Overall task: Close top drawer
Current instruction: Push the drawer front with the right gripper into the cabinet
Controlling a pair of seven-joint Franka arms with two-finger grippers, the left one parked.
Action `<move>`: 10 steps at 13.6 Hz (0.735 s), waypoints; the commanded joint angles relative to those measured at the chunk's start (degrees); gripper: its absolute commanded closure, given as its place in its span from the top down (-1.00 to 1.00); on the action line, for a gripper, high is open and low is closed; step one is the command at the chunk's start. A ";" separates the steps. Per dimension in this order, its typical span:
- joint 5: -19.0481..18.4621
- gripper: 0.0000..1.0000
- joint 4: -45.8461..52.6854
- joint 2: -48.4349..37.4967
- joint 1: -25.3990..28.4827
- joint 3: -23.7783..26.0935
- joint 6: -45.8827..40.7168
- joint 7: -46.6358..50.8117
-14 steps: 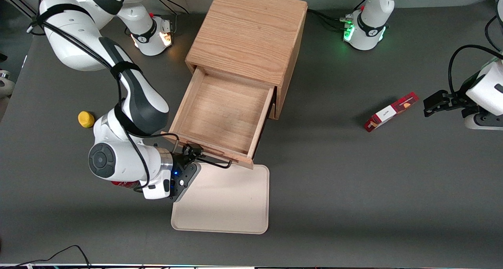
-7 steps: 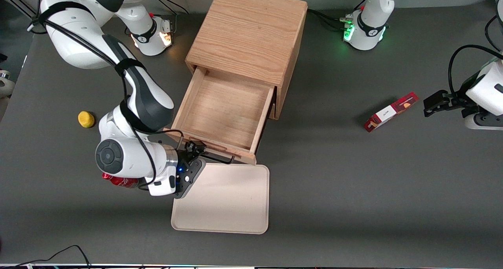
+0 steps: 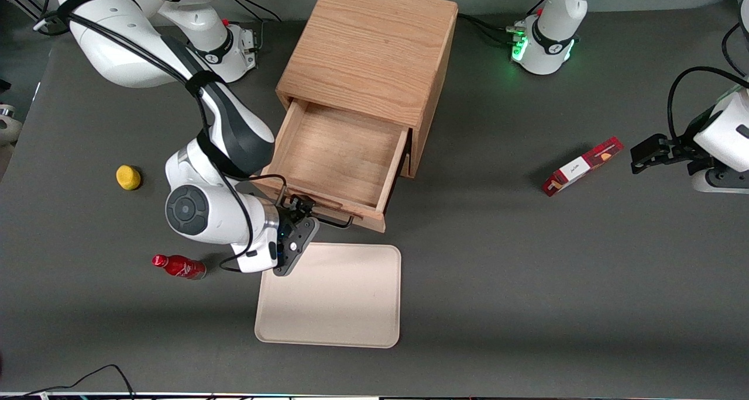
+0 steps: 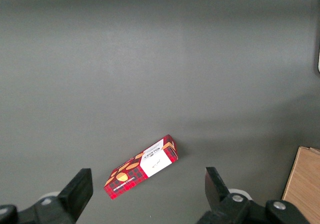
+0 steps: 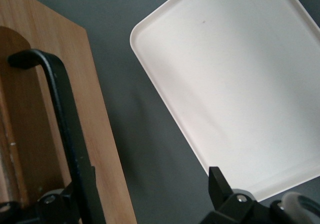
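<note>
The light oak top drawer stands pulled well out of the wooden cabinet, its long axis running out from the cabinet toward the front camera and slanting slightly toward the working arm's end. Its front panel, with the black wire handle, faces the cream rectangular plastic tray on the dark grey surface. The right arm's black pincer is at the drawer front by the handle, fingers apart, one finger at the handle bar without clamping it.
</note>
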 commanded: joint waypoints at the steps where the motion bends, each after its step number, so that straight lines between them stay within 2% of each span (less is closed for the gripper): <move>1: -1.13 1.00 -7.57 -5.21 1.09 -0.33 2.06 -0.60; 10: -1.21 1.00 -15.31 -9.70 3.56 0.72 4.18 0.99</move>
